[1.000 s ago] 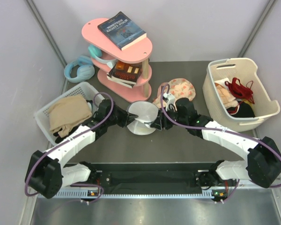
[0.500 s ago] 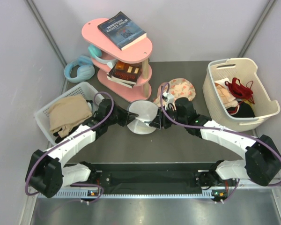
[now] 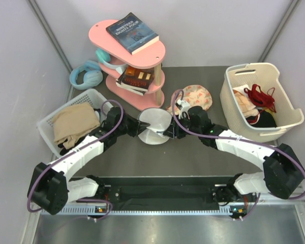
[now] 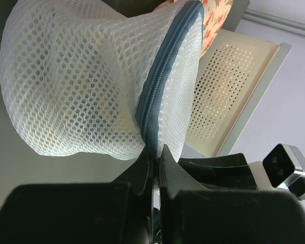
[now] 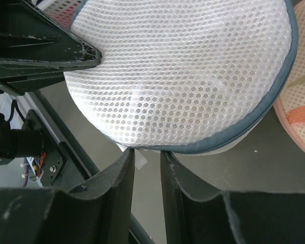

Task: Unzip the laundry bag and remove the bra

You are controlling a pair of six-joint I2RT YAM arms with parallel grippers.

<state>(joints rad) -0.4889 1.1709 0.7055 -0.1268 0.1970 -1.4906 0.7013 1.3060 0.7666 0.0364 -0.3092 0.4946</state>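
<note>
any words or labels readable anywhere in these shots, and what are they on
"NINETEEN EIGHTY FOUR": on the cover of the dark book on top of the pink shelf; the print is small, so this is a best reading.
The lower book on that shelf has orange lettering, too blurred to read.
No other text shows in any view.

Ahead of me on the grey worktop [image 3: 193,157]: a pink shelf stand [image 3: 99,31] topped by a dark book [image 3: 132,32], blue headphones [image 3: 85,75] beside it. At left, a white basket [image 3: 93,93] of beige cloth [image 3: 75,127]; at right, a cream basket [image 3: 235,104] holding a red garment [image 3: 260,95]; floral fabric [image 3: 197,95] between stand and cream basket.
</note>
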